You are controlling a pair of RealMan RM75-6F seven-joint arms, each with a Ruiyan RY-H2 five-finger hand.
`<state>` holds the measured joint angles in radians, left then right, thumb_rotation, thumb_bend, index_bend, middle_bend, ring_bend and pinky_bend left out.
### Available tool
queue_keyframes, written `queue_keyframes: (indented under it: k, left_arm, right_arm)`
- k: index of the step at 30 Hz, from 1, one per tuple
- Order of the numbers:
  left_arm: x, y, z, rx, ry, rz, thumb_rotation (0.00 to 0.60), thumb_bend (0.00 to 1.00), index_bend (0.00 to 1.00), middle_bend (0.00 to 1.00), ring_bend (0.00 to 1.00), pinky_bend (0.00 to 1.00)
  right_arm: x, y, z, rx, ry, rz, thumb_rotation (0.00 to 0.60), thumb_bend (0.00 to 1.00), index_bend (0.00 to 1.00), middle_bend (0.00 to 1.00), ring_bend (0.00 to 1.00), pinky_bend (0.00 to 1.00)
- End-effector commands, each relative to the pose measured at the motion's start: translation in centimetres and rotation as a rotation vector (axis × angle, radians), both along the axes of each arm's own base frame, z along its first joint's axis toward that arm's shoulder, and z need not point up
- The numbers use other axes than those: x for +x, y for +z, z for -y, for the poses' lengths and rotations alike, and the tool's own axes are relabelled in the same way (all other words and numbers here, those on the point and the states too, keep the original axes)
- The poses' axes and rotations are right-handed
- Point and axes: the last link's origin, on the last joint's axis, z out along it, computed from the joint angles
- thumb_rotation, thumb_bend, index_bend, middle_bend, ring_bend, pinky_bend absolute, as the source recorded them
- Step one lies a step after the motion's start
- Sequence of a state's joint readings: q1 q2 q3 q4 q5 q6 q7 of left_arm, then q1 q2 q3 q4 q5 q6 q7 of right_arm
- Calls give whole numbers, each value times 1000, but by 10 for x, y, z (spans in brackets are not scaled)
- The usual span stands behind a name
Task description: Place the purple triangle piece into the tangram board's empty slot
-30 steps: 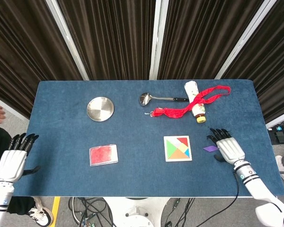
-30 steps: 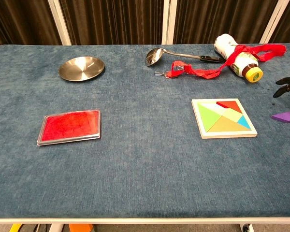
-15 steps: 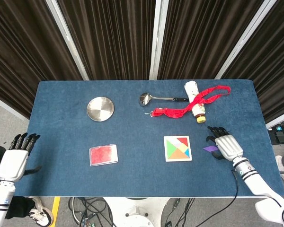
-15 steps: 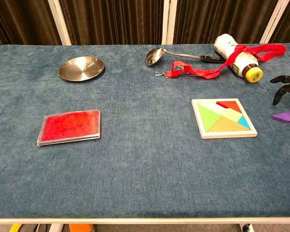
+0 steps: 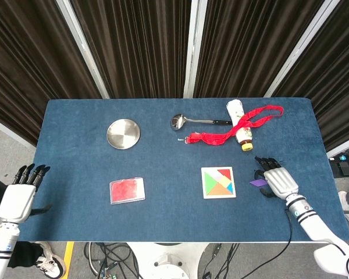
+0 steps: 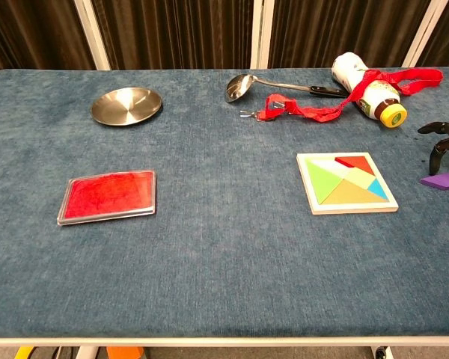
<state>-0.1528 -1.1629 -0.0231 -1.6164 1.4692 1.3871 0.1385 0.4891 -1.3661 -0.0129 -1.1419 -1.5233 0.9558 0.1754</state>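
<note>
The purple triangle piece [image 5: 257, 182] [image 6: 442, 180] lies flat on the blue cloth, just right of the tangram board [image 5: 218, 182] [image 6: 346, 183]. The board holds several coloured pieces and has a pale empty slot near its top. My right hand [image 5: 274, 176] [image 6: 444, 143] hovers over the purple piece with its dark fingers curved down around it; I cannot tell whether they touch it. My left hand [image 5: 22, 190] hangs off the table's left edge with its fingers straight and holds nothing.
A red flat case [image 5: 127, 190] [image 6: 108, 196] lies left of centre. At the back are a steel dish [image 5: 123, 133] [image 6: 126, 105], a ladle [image 5: 189, 121] [image 6: 254, 84], and a bottle [image 5: 239, 123] [image 6: 367, 93] with a red strap [image 5: 232, 128] [image 6: 337, 103] over it.
My right hand has shifted left and down over the purple piece, its fingers curling lower. My left hand has dropped slightly beside the table. The purple piece has not moved.
</note>
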Motion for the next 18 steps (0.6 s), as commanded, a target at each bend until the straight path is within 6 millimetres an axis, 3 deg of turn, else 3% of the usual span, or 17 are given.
queue_keyframes:
  k: [1,18]
  left_arm:
    - [0,0,0,-1,0,0,600,54,111,82,0,44]
    - [-1,-3,0,-20,5,2,600,54,111,81,0,44]
  right_arm:
    - [0,0,0,-3,0,-1,600,229,427,0,0,0]
    - [-5,2,-2,-27,-10,0,600,240,512,0,0,0]
